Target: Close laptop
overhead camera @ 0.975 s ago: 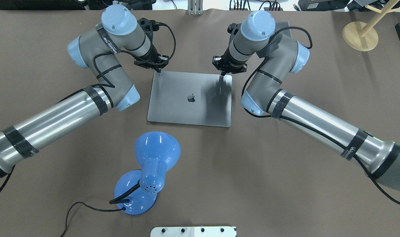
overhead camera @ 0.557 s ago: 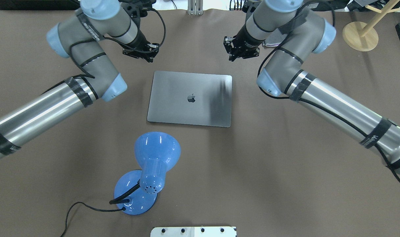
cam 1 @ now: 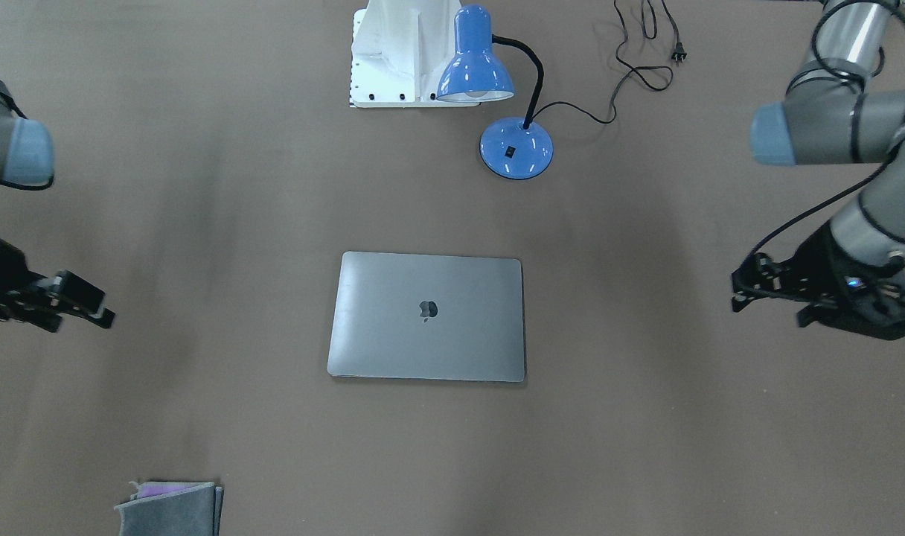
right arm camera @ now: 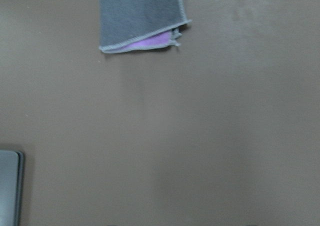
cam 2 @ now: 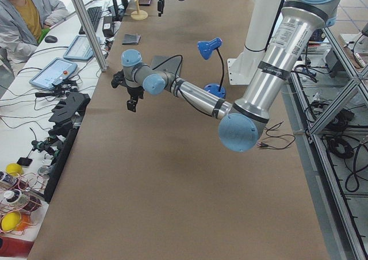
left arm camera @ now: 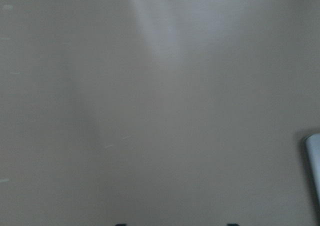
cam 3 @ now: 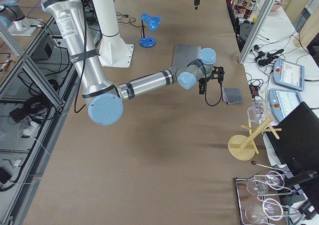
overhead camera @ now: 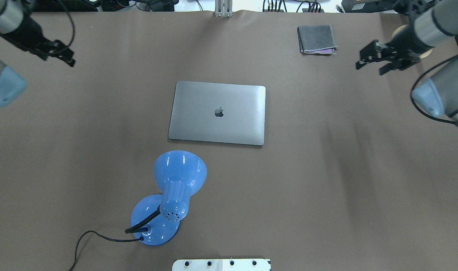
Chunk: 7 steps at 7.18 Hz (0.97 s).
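Note:
The laptop (overhead camera: 217, 113) lies shut and flat at the table's middle, lid up with the dark logo showing; it also shows in the front view (cam 1: 426, 316). My left gripper (overhead camera: 70, 62) hangs above bare table far to the laptop's left, its fingers apart and holding nothing; it also shows in the front view (cam 1: 739, 294). My right gripper (overhead camera: 364, 60) hangs far to the laptop's right, fingers apart and holding nothing; it also shows in the front view (cam 1: 104, 317). A laptop corner shows at the edge of the left wrist view (left arm camera: 312, 166) and the right wrist view (right arm camera: 9, 186).
A blue desk lamp (overhead camera: 176, 188) with its cord stands on the robot's side of the laptop. A folded grey cloth lies at the far right. A wooden stand (overhead camera: 411, 39) is at the far right corner. A white base (overhead camera: 221, 264) sits at the near edge.
Both grippers have left the laptop's far corners and swung up and outward to the table's sides. The laptop has not moved. The cloth is now uncovered.

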Each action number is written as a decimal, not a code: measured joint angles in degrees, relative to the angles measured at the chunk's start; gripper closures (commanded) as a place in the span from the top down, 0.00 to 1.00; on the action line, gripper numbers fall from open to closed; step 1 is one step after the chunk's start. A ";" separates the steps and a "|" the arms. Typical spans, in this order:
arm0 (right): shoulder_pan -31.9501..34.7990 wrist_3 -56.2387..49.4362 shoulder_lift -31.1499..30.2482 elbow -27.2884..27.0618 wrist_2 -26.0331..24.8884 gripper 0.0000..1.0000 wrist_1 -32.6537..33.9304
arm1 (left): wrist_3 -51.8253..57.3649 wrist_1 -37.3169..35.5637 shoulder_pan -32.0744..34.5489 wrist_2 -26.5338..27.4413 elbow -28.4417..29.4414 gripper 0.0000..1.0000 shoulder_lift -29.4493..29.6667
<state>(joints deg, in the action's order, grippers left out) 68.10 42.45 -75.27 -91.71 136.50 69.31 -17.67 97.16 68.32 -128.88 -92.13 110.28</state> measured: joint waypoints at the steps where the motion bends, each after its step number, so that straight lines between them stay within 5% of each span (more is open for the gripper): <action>1: 4.27 -11.72 -4.98 -2.36 0.13 1.00 4.83 | 7.88 -3.98 3.85 -0.13 -2.46 0.98 -4.56; 4: 15.10 -41.56 -9.63 -4.07 -2.93 1.00 22.84 | 21.00 -7.61 13.09 0.18 -4.13 0.98 -14.55; 7: 16.58 -46.72 -10.37 -4.26 -6.49 1.00 26.31 | 21.63 -7.29 15.05 -0.15 -3.56 0.98 -17.30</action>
<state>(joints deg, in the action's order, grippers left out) 84.69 -4.28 -85.64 -95.97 130.01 95.62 3.96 89.87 83.37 -129.02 -95.69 92.98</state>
